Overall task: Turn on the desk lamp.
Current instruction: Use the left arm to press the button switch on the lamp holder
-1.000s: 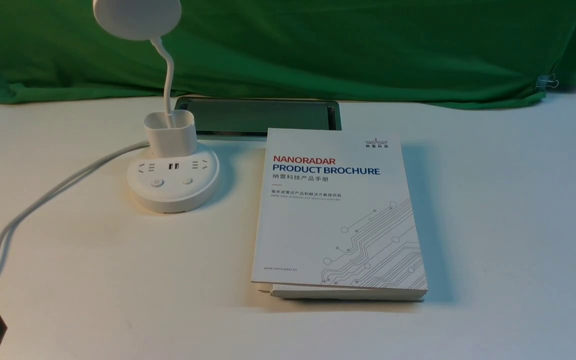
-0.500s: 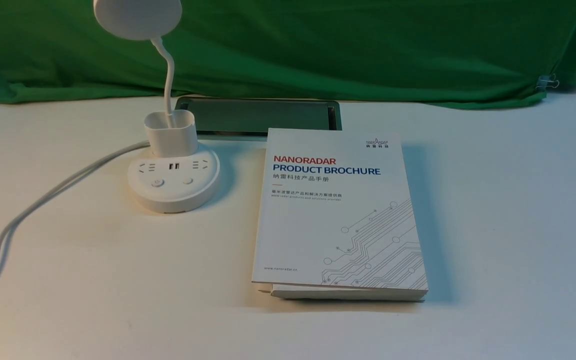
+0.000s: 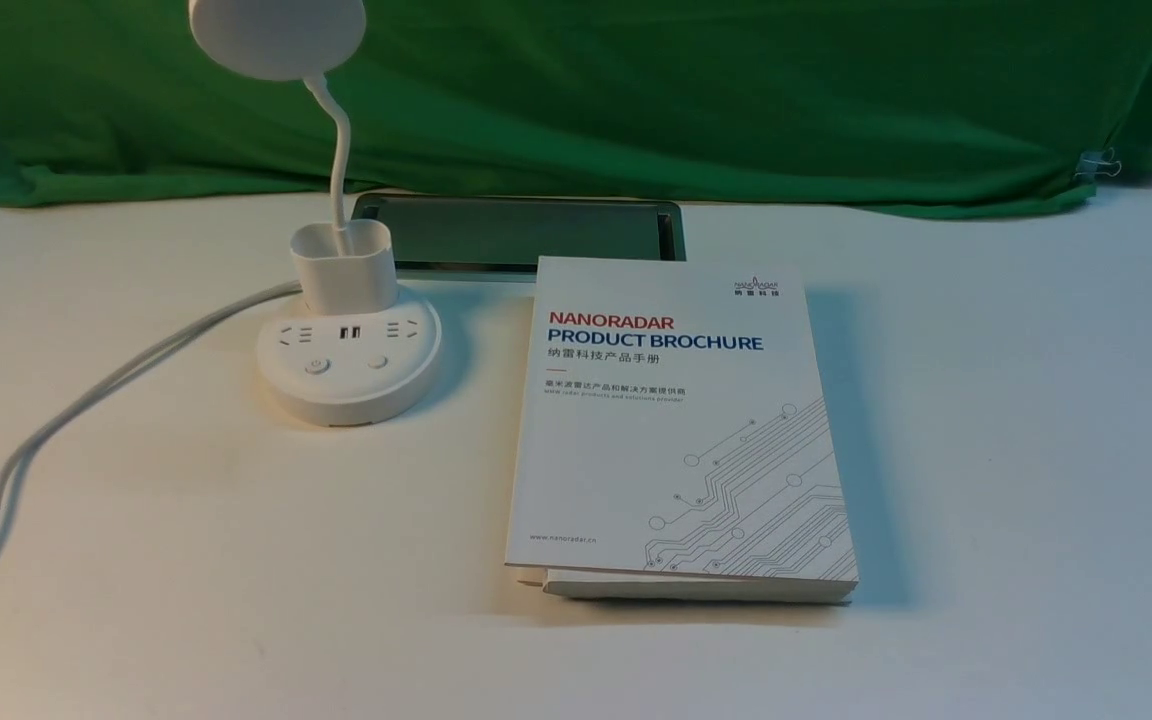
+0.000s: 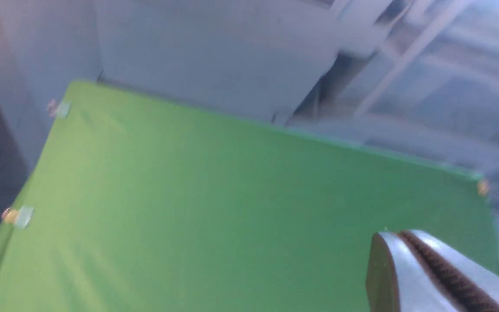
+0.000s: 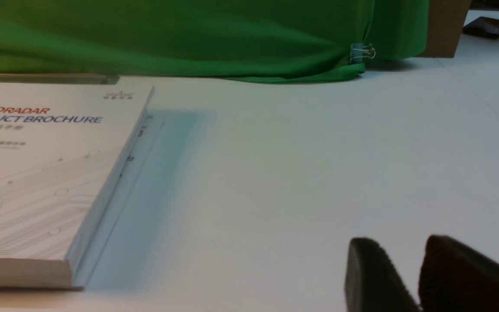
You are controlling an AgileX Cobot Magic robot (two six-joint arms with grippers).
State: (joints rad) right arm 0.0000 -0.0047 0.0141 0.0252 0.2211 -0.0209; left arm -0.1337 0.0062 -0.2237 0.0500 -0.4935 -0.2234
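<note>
Right pincer (image 5: 399, 277) nearly closed, empty; left pincer (image 4: 427, 268) state unclear; desk lamp (image 3: 348, 345) untouched.

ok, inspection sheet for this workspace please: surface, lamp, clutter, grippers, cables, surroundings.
Surface: white table, recessed metal hatch at the back.
Job's things: desk lamp upright, head unlit, two buttons on the base, nothing touching it.
Clutter: brochure lying flat beside the lamp, to its right.
Grippers: left gripper raised, facing the backdrop, opening unclear; right gripper low over the table, holding nothing, gap narrow.
Cables: grey cord runs from the lamp base off the left edge.
Surroundings: green cloth, held by a binder clip.
</note>
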